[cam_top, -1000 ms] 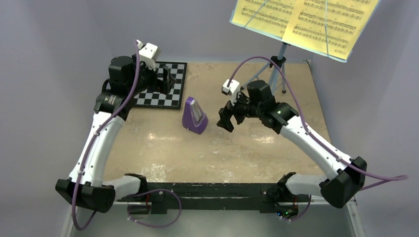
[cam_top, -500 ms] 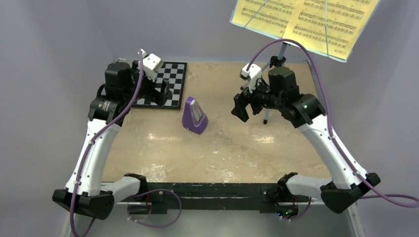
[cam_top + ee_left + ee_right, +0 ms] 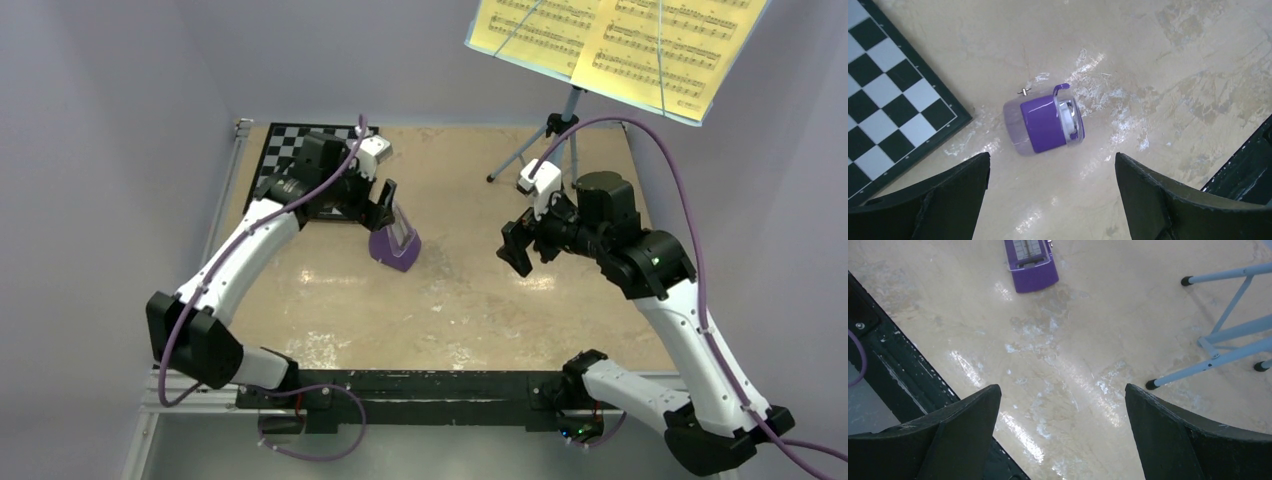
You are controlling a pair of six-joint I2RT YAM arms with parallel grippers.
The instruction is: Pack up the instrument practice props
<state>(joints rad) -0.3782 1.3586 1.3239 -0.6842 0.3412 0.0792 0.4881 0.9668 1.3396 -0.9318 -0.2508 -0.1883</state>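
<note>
The beige counter [image 3: 480, 300] carried everything. The light blue tripod music stand [image 3: 571, 110] stood at its far right corner with the yellow sheet music [image 3: 620, 40] resting on its tray, and the checkerboard [image 3: 278, 148] lay at the far left. The right fingers [image 3: 948, 440] hung spread and empty over bare counter between stand and metronome. The left fingers [image 3: 948, 200] were likewise released, poised above the small purple metronome [image 3: 1045, 122], which stood upright near the counter's middle, close to the board's edge. That pickup would likely go best if the fingers dropped straight down, straddled the tapered body low where it is widest, and closed gently. A high pinch on the slopes might squeeze it out.
</note>
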